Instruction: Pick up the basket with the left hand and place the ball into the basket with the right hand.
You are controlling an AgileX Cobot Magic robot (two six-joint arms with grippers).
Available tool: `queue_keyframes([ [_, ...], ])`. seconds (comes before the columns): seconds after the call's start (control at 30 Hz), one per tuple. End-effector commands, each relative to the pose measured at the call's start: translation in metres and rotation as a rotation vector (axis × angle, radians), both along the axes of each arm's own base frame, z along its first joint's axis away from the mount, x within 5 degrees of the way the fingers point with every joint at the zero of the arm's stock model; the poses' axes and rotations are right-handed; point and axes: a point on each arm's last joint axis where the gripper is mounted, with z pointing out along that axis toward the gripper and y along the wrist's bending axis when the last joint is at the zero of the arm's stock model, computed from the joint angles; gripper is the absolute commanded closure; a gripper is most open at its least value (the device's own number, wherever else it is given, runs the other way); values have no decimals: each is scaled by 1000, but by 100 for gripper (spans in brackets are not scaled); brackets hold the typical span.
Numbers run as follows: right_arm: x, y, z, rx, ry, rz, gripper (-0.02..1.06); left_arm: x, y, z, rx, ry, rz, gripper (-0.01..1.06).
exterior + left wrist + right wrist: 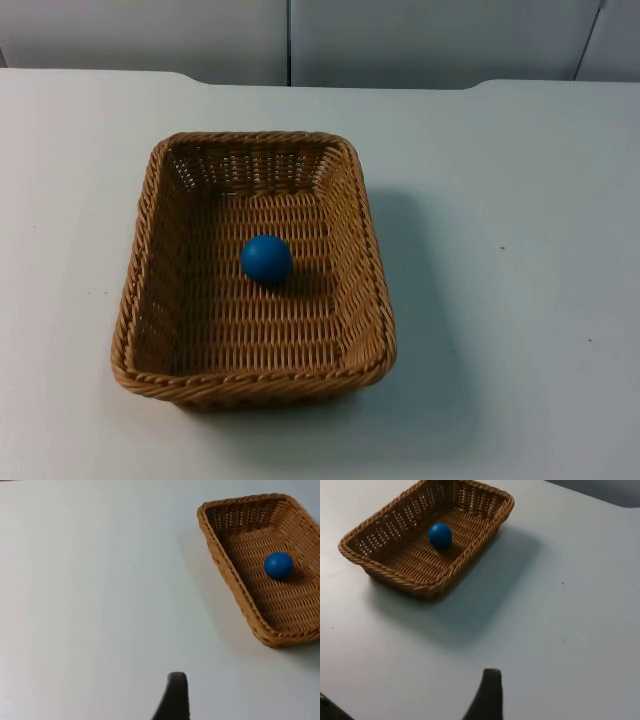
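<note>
White bench (520, 300) runs back to a grey wall (400, 40). On it sits a woven brown basket (140, 300), rectangular, upright, its long sides running away from the wall. Inside lies a blue ball (266, 259), resting on the woven floor near the middle, a little toward the basket's right wall and clear of all four walls.

From the left wrist, one black fingertip of the left fingers (172, 700) stands over bare bench. The basket (220, 555) lies well ahead of that fingertip and off to one side, with the ball (278, 565) in it; nothing touches the fingertip. Whether the left fingers are wide or narrow cannot be told.

From the right wrist, one black fingertip of the right fingers (487, 697) also stands over bare bench. The basket (385, 572) is well ahead of it, apart from it, casting a soft shadow toward the fingertip's side, and the ball (440, 535) sits on the basket floor. Nothing is between or against the right fingers as far as can be seen; their spread cannot be told.

Both arms wait clear of the basket.
</note>
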Motion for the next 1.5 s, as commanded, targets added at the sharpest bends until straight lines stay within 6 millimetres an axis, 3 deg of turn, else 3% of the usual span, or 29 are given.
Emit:
queue_keyframes([
  [0.0, 2, 1, -1, 10, -19, 1, 29, 1, 0, 0, -11, -22, 10, 33],
  [0.63, 3, 5, -3, 65, 0, 5, 29, 8, -3, -4, -10, -54, -14, 33],
  [0.73, 3, 5, -3, 72, 5, -2, 27, 8, -3, -4, -10, -54, -14, 28],
  [0.83, 3, 4, -3, 73, 5, -4, 7, 8, -3, -4, -10, -54, -14, 11],
  [0.87, 3, 4, -3, 73, 5, -4, 7, 8, -3, -4, -10, -54, -14, 11],
  [0.9, 3, 4, -3, 73, 5, -4, 0, 8, -3, -4, -10, -54, -14, 7],
  [1.0, 3, 4, -3, 75, 6, -7, 0, 8, -3, -4, -11, -55, -14, 2],
  [1.47, 3, 4, -3, 74, 6, -7, 0, 8, -3, -4, -11, -55, -14, 2],
])
